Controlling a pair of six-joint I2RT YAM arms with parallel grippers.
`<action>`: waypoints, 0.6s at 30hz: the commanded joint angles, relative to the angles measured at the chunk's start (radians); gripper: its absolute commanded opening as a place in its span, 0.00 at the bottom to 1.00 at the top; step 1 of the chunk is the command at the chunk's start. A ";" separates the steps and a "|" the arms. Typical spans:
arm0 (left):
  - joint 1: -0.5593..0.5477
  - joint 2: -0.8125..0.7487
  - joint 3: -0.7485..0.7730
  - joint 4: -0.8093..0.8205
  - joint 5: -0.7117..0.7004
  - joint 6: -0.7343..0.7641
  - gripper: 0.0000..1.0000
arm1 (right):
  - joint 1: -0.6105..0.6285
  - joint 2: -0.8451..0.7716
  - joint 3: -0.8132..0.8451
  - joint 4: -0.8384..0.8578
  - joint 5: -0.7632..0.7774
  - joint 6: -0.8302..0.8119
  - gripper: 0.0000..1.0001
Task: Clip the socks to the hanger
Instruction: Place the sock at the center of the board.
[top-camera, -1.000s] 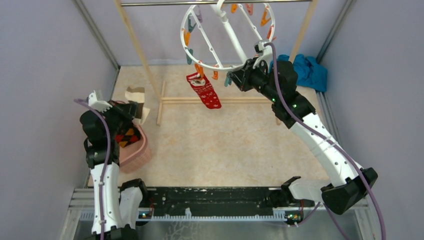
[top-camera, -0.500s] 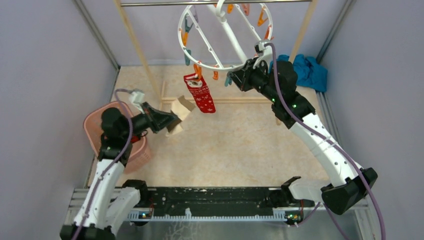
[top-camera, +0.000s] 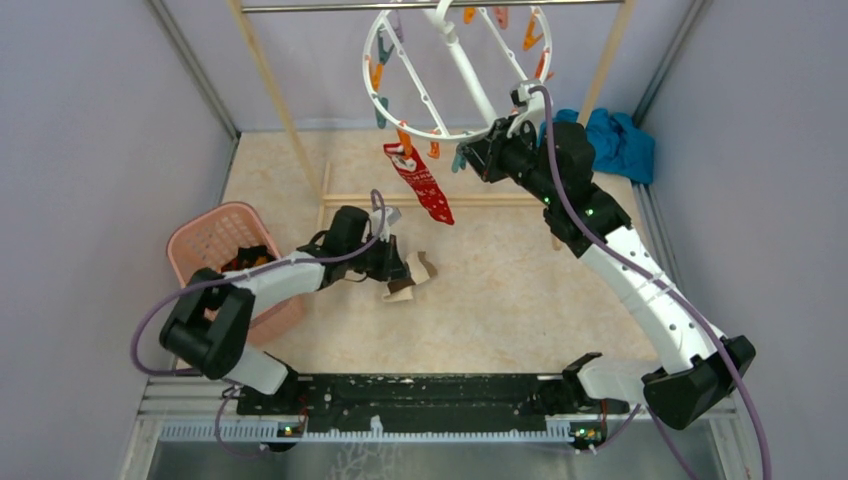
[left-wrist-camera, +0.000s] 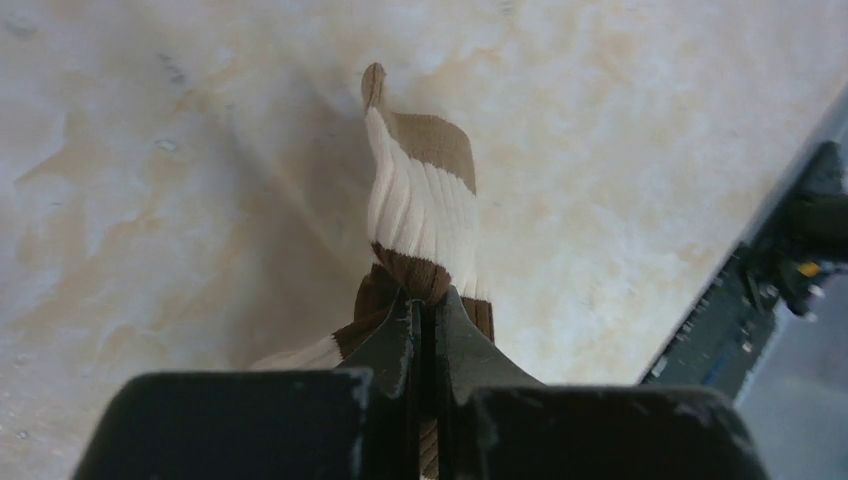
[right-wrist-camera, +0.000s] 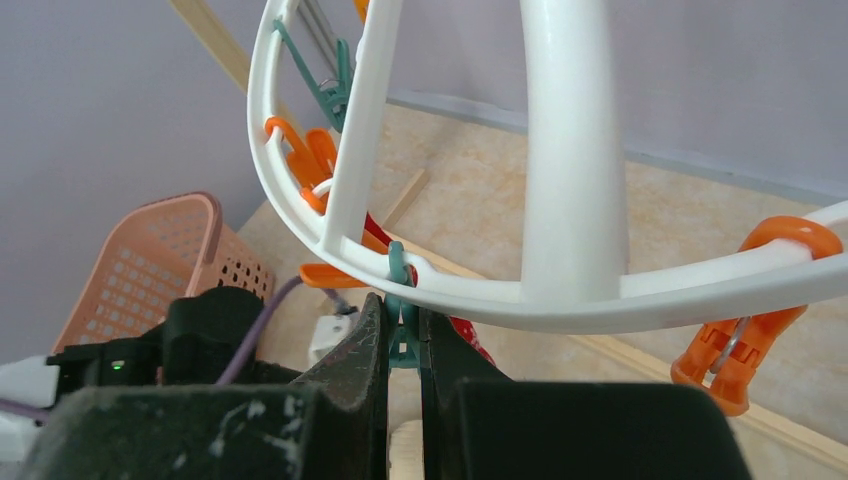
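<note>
The white round hanger (top-camera: 455, 70) hangs from the metal bar, with orange and teal clips round its ring (right-wrist-camera: 330, 215). A red patterned sock (top-camera: 420, 185) hangs clipped from its lower rim. My right gripper (top-camera: 462, 158) is shut on a teal clip (right-wrist-camera: 402, 310) at the ring's lower edge. My left gripper (top-camera: 398, 272) is shut on a brown and beige sock (top-camera: 412, 278), held over the floor mid-table. In the left wrist view the sock (left-wrist-camera: 425, 200) sticks out beyond the closed fingertips (left-wrist-camera: 402, 320).
A pink basket (top-camera: 225, 255) with more socks stands at the left. A teal-blue cloth (top-camera: 615, 140) lies at the back right. The wooden rack frame (top-camera: 440, 200) stands across the back, under the hanger.
My left arm has swung from the basket out to the right, carrying the brown and beige sock to mid-table. The hanger and red sock swayed slightly. The right arm stayed put.
</note>
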 joint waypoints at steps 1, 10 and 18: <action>-0.024 0.155 0.125 -0.086 -0.183 0.048 0.00 | -0.009 -0.034 -0.016 -0.045 0.002 -0.016 0.00; -0.109 0.087 0.170 -0.227 -0.608 0.049 0.69 | -0.014 -0.032 -0.024 -0.042 -0.005 -0.016 0.00; -0.279 0.079 0.242 -0.249 -0.804 0.067 0.67 | -0.014 -0.033 -0.035 -0.037 -0.006 -0.013 0.00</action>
